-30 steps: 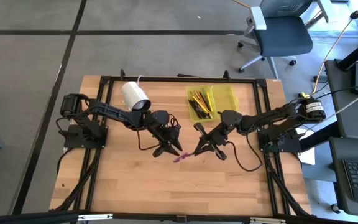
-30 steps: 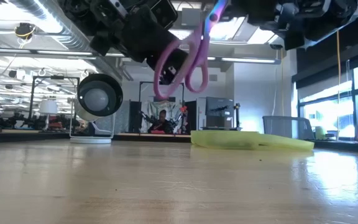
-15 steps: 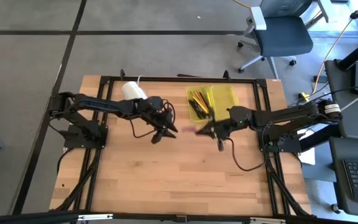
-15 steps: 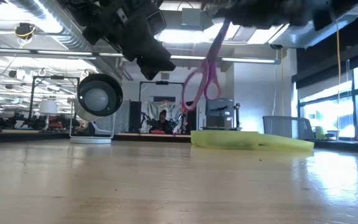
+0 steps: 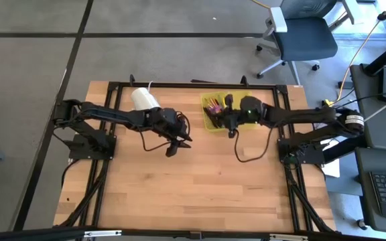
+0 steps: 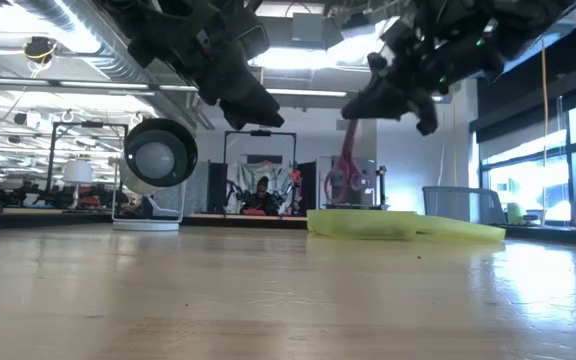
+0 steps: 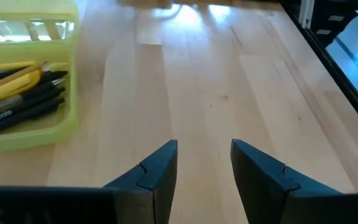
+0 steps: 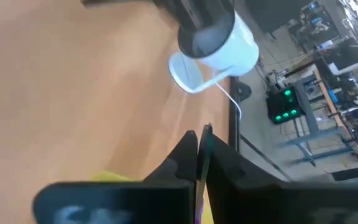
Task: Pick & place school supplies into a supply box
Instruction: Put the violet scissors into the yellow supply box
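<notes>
The purple-handled scissors (image 6: 343, 178) hang handles down from my right gripper (image 6: 360, 110), which is shut on them over the left half of the yellow-green supply box (image 5: 208, 126). In the high view the scissors (image 5: 213, 106) show above the pens and pencils (image 5: 216, 115) lying in that half. My left gripper (image 5: 177, 144) hovers open over bare wood to the left of the box. In its wrist view the fingers (image 7: 160, 171) stand apart, with the box (image 7: 64, 127) and its pens (image 7: 17, 93) beyond them. My right gripper (image 8: 201, 146) pinches the scissors by their thin blade end (image 8: 207, 132) between its two shut fingers. The scissors are lifted clear and hang below the fingers, handles (image 6: 340, 185) lowest, just above the box.
A white cylinder with a cable (image 5: 144, 100) stands near the far left of the table, behind my left arm. The box's right half (image 5: 243, 99) lies open. Bare wood (image 5: 193, 187) fills the near half of the table. An office chair stands beyond the far edge.
My right gripper has carried the scissors from the table's middle toward the far edge, to above the box; they swing from tilted to hanging handles down. My left gripper has drawn back a little toward the far edge and has stayed open.
</notes>
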Controlling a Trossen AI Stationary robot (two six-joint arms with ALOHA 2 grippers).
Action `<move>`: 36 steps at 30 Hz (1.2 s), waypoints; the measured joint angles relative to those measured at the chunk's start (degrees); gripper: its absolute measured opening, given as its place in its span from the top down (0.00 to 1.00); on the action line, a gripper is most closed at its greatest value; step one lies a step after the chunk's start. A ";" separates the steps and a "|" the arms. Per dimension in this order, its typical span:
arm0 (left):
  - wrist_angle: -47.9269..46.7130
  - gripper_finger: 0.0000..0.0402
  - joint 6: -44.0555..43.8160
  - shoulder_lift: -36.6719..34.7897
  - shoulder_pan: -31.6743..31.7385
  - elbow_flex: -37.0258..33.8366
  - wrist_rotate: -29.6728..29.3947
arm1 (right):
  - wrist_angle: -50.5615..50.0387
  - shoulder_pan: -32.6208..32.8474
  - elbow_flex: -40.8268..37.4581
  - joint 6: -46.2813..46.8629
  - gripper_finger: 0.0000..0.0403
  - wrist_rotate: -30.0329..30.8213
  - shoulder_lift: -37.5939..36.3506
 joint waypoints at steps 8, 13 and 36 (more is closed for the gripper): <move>-0.16 0.65 -0.02 0.00 -1.09 0.00 0.05 | 1.59 -7.45 0.02 -1.99 0.96 -1.79 5.17; -0.15 0.64 0.00 0.00 -1.03 0.00 -0.03 | 4.67 -8.90 0.02 -4.31 0.96 -1.51 8.68; -0.06 0.64 0.07 0.04 -1.03 0.00 -0.14 | 5.22 -9.21 0.07 -0.46 0.73 5.49 14.65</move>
